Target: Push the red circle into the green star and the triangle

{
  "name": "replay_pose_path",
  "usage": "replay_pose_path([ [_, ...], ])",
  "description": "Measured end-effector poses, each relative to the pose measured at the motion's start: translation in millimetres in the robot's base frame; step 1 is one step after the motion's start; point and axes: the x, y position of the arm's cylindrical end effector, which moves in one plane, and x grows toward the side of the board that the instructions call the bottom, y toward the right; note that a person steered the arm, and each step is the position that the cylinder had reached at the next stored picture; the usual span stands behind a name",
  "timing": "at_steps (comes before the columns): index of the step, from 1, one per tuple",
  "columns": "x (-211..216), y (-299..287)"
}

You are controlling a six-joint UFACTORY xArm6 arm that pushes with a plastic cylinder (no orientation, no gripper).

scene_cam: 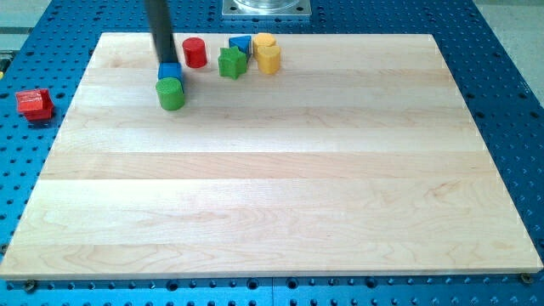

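Note:
The red circle (195,53) stands near the view's top edge of the wooden board (272,170). To its right are the green star (232,62) and, just behind it, the blue triangle (240,43). My tip (163,65) is down at the view's left of the red circle, a short gap away, touching the back of a blue block (171,71).
A green cylinder (170,93) sits just below the blue block. A yellow block (267,53) stands right of the star and triangle. A red block (34,104) lies off the board on the blue perforated table at the view's left.

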Motion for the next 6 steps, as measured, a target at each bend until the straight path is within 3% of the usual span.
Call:
replay_pose_path([
  [2,-28,56],
  [4,-64,62],
  [5,-52,83],
  [6,-52,8],
])
